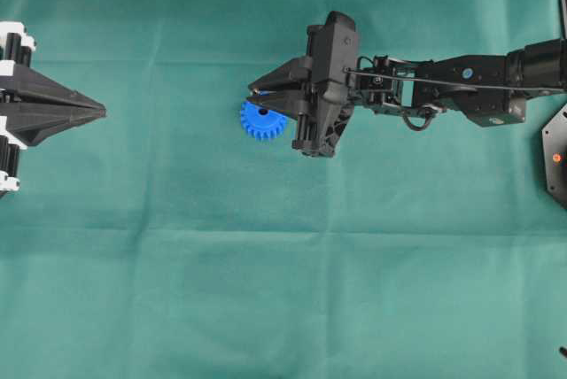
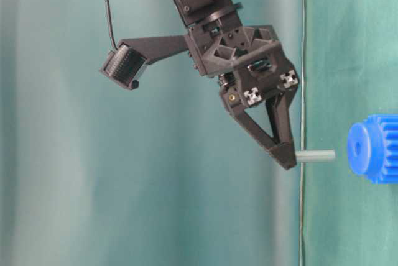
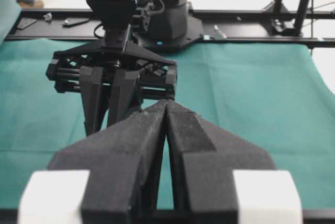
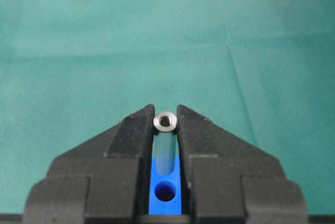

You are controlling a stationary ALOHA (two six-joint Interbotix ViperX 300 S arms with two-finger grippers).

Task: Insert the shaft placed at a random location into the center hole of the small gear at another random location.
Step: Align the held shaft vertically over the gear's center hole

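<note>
The small gear (image 1: 262, 120) is bright blue and lies flat on the green cloth. My right gripper (image 1: 252, 94) hovers over its upper edge, shut on the shaft. In the right wrist view the shaft (image 4: 165, 121) is a short silver pin clamped between the fingertips, with the gear (image 4: 165, 179) and its dark center hole (image 4: 165, 191) just beyond the pin's far end. The table-level view shows the shaft (image 2: 315, 155) pointing at the gear (image 2: 373, 148) with a gap between them. My left gripper (image 1: 102, 112) rests at the left edge, shut and empty.
Green cloth covers the whole table. A black unit with a red light (image 1: 556, 158) sits at the right edge. A black frame rail (image 3: 235, 12) runs along the far side, behind the right arm's base.
</note>
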